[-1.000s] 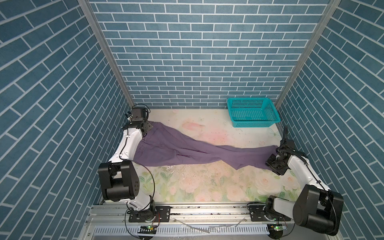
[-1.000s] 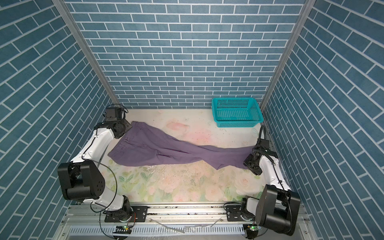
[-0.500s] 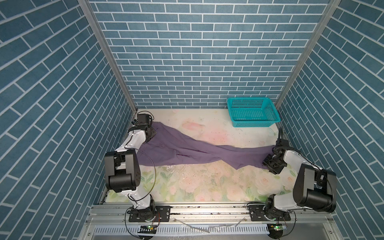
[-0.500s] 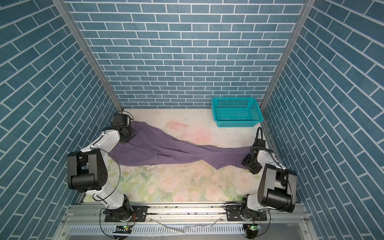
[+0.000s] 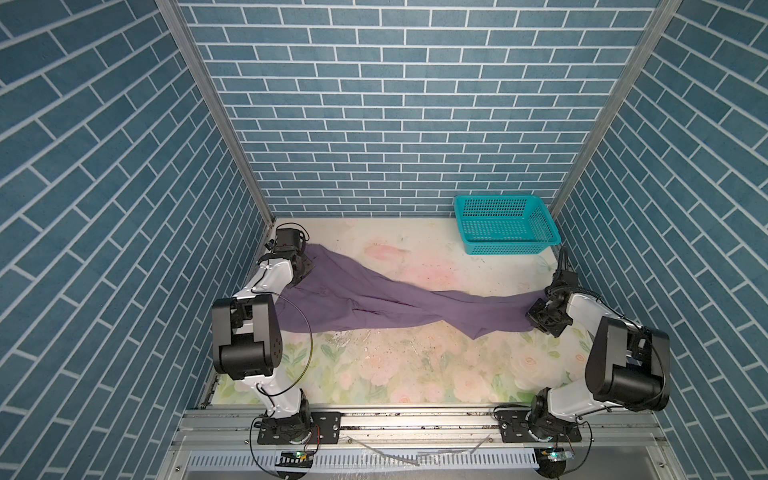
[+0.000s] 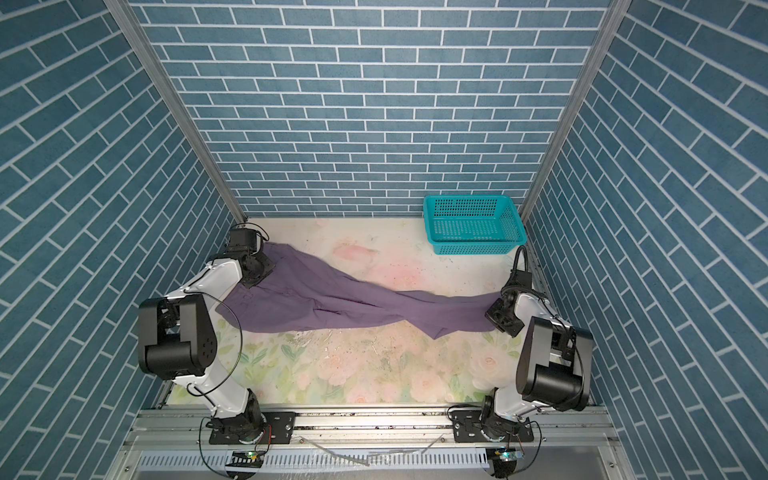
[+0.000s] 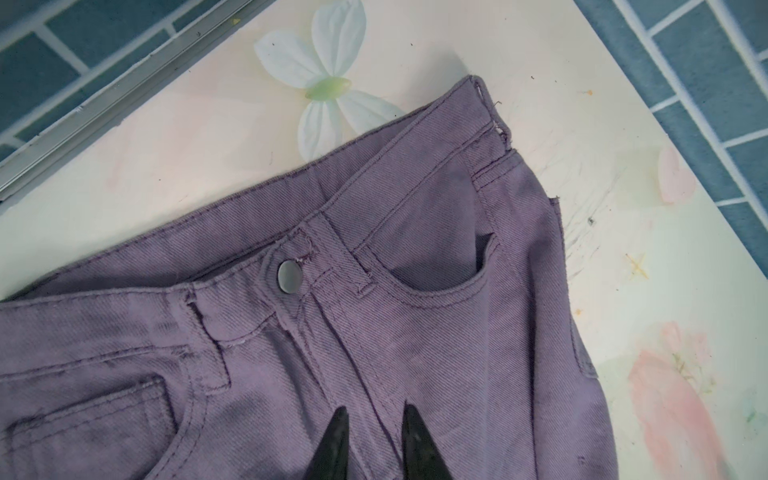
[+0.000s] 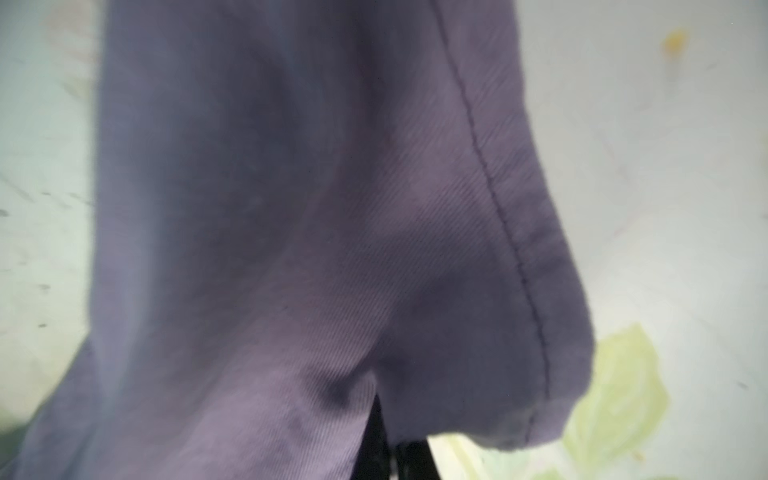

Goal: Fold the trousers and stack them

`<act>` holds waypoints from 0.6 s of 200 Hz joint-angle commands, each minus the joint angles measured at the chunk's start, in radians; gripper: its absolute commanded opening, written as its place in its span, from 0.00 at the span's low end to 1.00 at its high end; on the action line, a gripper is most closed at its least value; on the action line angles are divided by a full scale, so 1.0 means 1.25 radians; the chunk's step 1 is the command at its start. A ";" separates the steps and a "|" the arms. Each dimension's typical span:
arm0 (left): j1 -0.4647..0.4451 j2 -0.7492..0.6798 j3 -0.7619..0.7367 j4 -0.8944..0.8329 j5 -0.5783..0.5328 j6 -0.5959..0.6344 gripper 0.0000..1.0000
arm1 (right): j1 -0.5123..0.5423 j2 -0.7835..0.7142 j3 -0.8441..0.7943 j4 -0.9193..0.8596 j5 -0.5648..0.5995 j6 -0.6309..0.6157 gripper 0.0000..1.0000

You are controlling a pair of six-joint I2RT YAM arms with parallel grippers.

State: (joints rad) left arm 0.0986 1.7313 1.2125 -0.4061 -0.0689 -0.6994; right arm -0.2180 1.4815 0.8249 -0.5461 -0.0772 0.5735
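Trousers: soft dusty-purple twill trousers [image 5: 374, 299], twisted and creased, stretched across mid-table with the waistband on the left.
Left gripper [image 7: 376, 409]: tapered black fingers part open and empty above the cloth below the round metal button [image 7: 289, 277].
Right gripper [image 8: 388, 453]: pressed together on the stitched leg hem.
Basket: rectangular teal plastic mesh basket [image 5: 507, 248], far-right corner, well apart.
Table: scuffed floral-print tabletop [image 5: 415, 365].

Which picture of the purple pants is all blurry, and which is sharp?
Right wrist view: the trousers fill the frame, soft and blurred, very near the lens. Left wrist view: crisp, the button plainly clear. Both top views: sharp and evenly lit.
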 commanded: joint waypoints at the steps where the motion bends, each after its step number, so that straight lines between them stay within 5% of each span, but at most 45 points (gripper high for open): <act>1: 0.002 0.028 0.039 -0.013 -0.007 0.010 0.24 | -0.015 -0.075 0.126 -0.075 0.058 -0.028 0.00; 67: 0.007 0.090 0.101 -0.032 -0.040 0.029 0.17 | -0.061 0.027 0.368 -0.084 0.115 -0.045 0.00; 91: 0.007 0.122 0.127 -0.030 -0.047 0.033 0.34 | -0.061 0.124 0.430 -0.060 0.096 -0.030 0.00; 120: 0.004 0.174 0.180 -0.038 -0.057 0.041 0.29 | -0.061 0.232 0.493 -0.036 0.066 -0.015 0.00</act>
State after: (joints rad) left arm 0.1024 1.8996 1.3781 -0.4267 -0.1127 -0.6662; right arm -0.2890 1.6852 1.3598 -0.6083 0.0113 0.5419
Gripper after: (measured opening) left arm 0.315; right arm 0.052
